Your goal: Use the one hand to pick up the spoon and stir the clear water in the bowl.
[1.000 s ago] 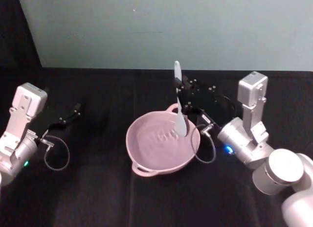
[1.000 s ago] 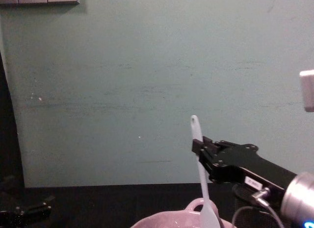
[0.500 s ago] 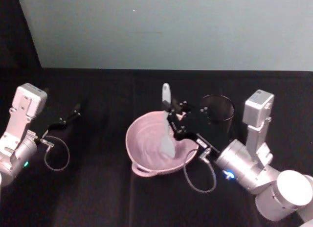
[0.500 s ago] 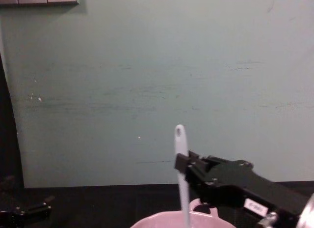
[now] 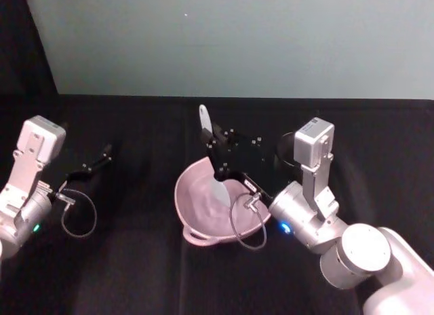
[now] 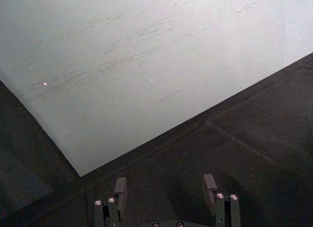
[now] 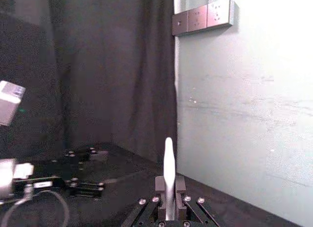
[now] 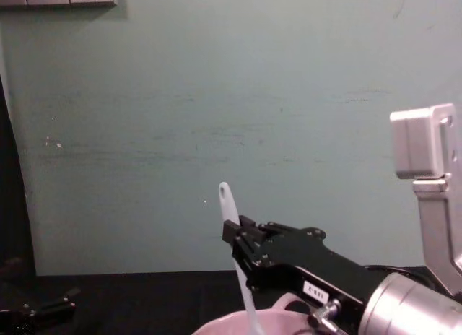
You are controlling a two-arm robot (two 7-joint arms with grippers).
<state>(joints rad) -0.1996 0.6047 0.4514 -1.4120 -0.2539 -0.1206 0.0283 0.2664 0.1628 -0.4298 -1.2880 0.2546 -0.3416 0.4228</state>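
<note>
right gripper clamped on the spoon at mid-handle; held over the far side of the bowl | spoon near upright; head down inside the bowl | left gripper parked far left; fingers apart, holding nothing

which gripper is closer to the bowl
Right. The right gripper is over the bowl, shut on the spoon reaching into it; the left gripper sits open well off to the bowl's left.
</note>
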